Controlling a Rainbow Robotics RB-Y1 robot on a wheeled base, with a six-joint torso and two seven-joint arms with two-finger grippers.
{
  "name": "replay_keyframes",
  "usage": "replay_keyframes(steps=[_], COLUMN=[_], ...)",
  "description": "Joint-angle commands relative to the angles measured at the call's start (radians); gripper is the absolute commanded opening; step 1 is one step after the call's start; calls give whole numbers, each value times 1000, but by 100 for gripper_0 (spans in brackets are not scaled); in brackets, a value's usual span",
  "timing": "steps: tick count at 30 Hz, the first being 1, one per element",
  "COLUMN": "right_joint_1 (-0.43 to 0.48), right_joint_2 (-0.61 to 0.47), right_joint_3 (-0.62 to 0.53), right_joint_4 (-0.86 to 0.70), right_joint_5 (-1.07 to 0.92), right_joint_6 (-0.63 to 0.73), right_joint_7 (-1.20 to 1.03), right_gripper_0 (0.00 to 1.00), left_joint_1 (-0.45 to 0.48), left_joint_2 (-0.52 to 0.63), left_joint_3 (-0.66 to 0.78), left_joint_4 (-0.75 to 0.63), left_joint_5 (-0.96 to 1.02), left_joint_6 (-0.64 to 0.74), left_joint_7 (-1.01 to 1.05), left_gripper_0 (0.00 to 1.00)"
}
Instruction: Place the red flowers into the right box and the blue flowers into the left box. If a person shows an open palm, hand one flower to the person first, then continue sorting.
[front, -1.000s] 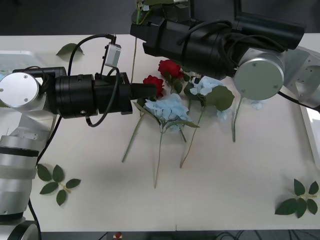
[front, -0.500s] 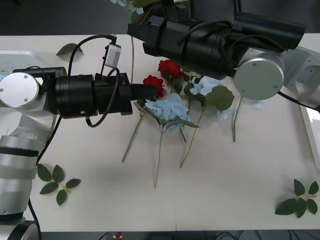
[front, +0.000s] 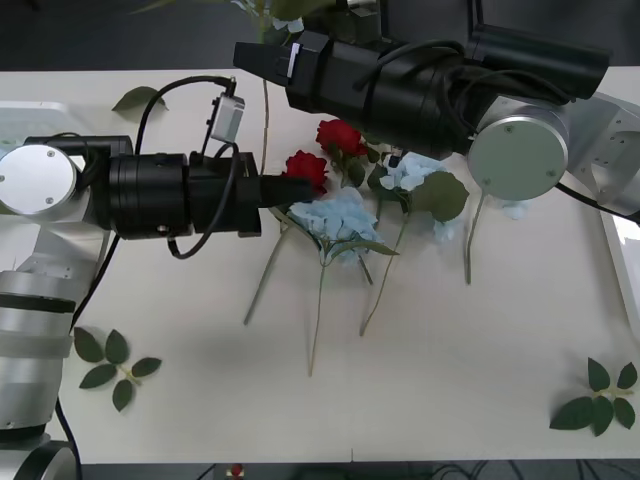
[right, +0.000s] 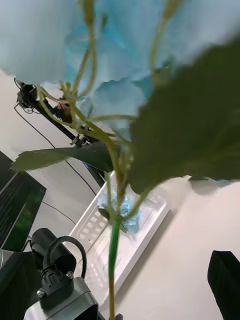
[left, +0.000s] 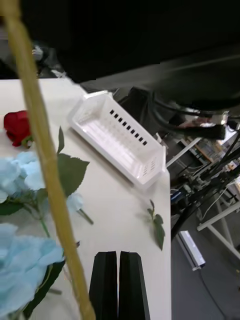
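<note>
Risk sits with the right gripper (front: 262, 60), open around a blue flower (right: 115, 65) lifted at the table's far side, its stem held by the left gripper (left: 118, 285), fingers pressed together.

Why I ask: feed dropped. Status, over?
Right gripper open around blue flower, raised over table's far edge. Left gripper jaws shut on the flower's stem, beside a red rose. Left arm lies between held flower and left box.
</note>
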Motion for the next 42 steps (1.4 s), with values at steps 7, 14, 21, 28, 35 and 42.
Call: replay_keyframes(steps=[7,14,21,28,35,42], right_joint_1=[63,76,46,46,46,47], right_joint_2=[39,-17,-256,-417,-409,-303], right_joint_3=[25,25,18,-46,-95,-95], right_joint_4=[-2,-13,-59,-91,-11,164], right_joint_5=[10,18,2,-110,-145,-24], right_joint_6=[-59,-82,113,444,794,897], right_joint_7=[-13,-9,-22,-128,-338,-519], right_gripper_0=[100,100,100,100,100,100], left_joint_1=[-23,-23,-23,-22,4,18], left_joint_2=[74,206,394,545,629,655], left_joint_3=[171,286,372,426,380,285], left_joint_4=[-43,-60,-63,-63,-63,-63], left_joint_5=[-205,-362,-479,-618,-753,-870], left_joint_6=[126,241,397,547,556,556], left_joint_7=[243,384,480,510,500,451], left_gripper_0=[0,0,0,0,0,0])
